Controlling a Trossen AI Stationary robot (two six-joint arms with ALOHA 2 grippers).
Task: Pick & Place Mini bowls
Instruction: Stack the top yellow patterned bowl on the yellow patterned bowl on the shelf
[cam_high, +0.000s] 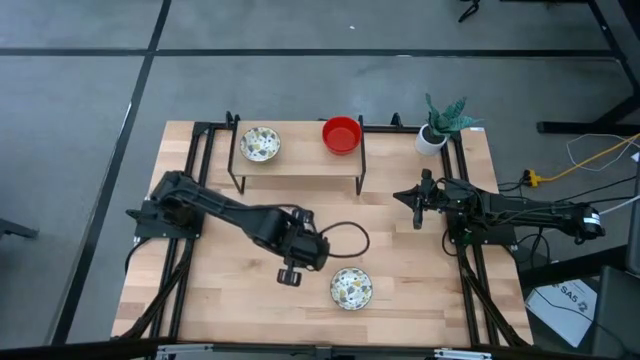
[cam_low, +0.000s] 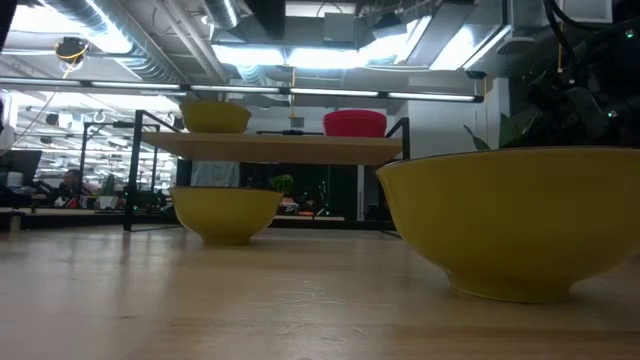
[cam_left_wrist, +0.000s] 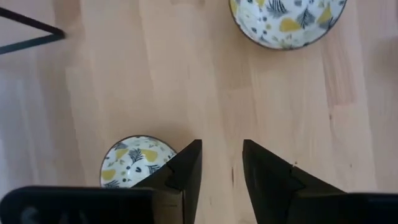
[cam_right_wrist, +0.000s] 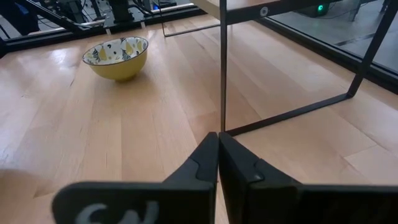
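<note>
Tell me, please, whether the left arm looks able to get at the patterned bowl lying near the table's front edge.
Probably yes. The left gripper hangs open right beside that patterned bowl. Only bare table lies between them, and nothing sits on or over the bowl.

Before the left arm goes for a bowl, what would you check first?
1. Left gripper open and empty: ok.
2. Nearest patterned bowl upright on the table: ok.
3. Fingers centred over that bowl: not ok, it sits off to one side.
4. Right gripper shut and waiting by the shelf leg, out of the way: ok.
5. Free space on the shelf beside the red bowl: ok.
</note>
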